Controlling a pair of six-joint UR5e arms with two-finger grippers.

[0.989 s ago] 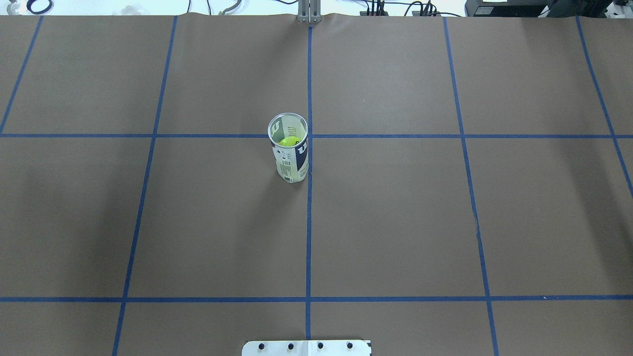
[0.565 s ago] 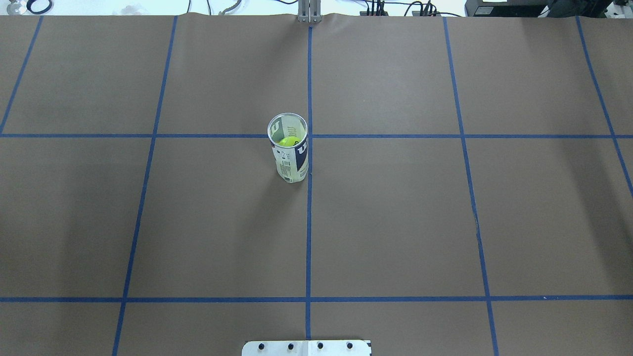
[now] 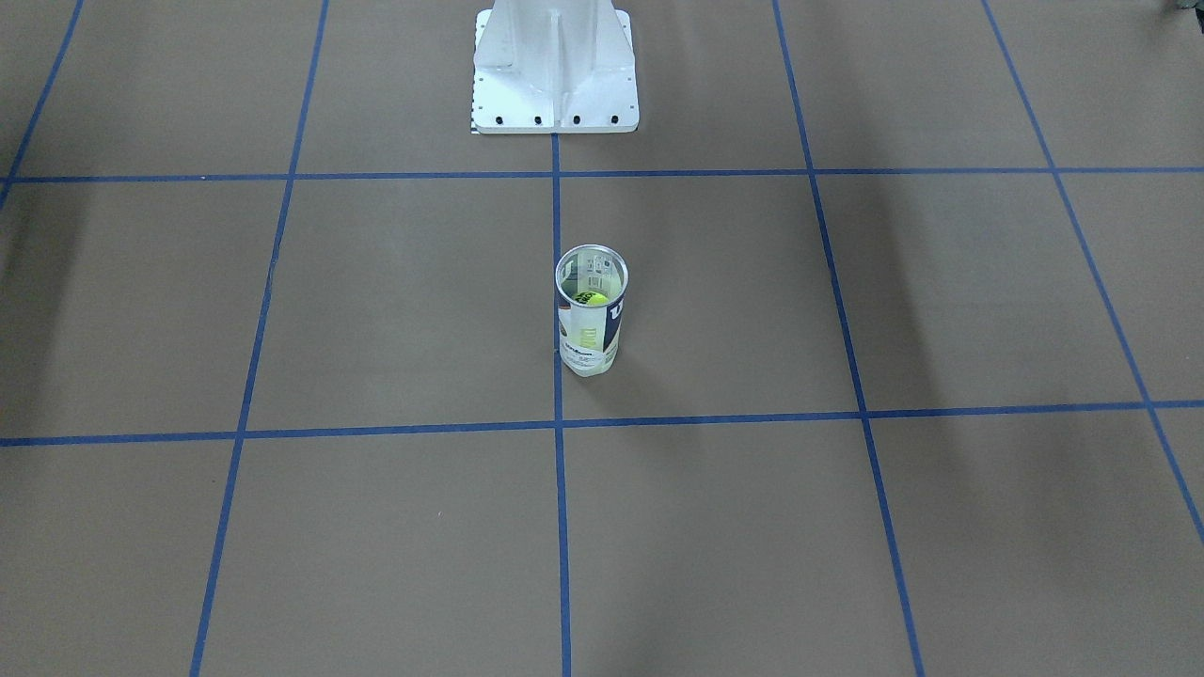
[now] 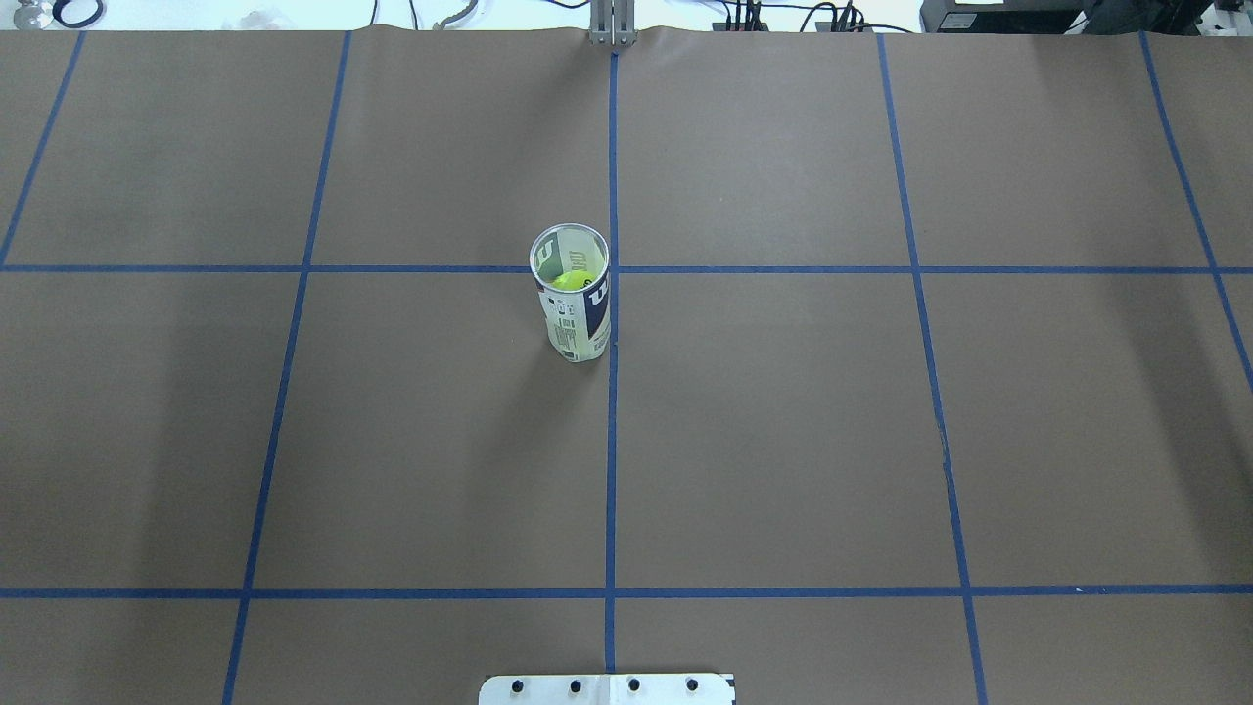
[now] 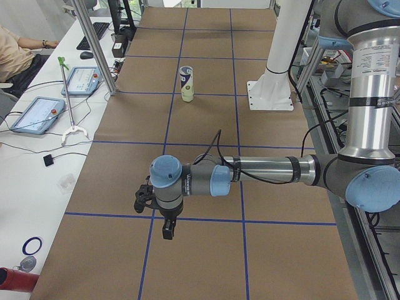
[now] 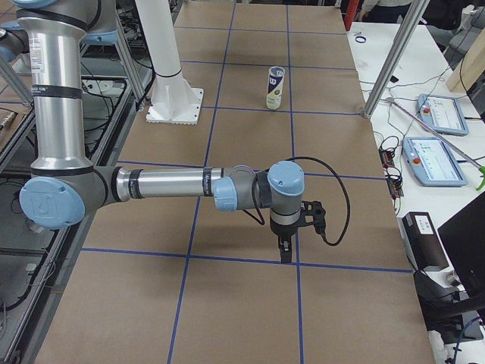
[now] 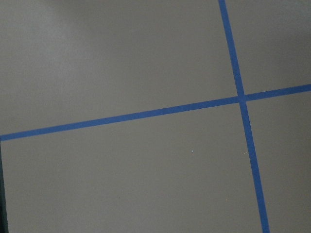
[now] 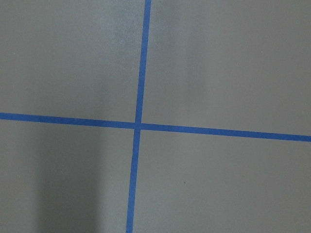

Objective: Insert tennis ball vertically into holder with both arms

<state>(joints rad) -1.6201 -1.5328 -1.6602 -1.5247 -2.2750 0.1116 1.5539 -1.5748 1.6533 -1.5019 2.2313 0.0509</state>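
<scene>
The holder [image 4: 578, 318], a clear tube with a white-and-navy label, stands upright near the table's middle, just left of the centre tape line. It also shows in the front view [image 3: 591, 334] and both side views [image 5: 186, 84] [image 6: 274, 87]. A yellow-green tennis ball [image 4: 569, 281] lies inside it, seen through the open top [image 3: 591, 298]. My left gripper [image 5: 167, 230] hangs far out over the table's left end, far from the holder. My right gripper [image 6: 286, 252] hangs over the right end. I cannot tell if either is open or shut. Both wrist views show only paper and tape.
Brown paper with a blue tape grid [image 4: 611, 441] covers the table. The white pedestal base [image 3: 555, 66] stands at the robot's side. Tablets [image 5: 37, 114] and cables lie on the bench beyond the table's far edge. A seated person [image 5: 12, 53] shows there.
</scene>
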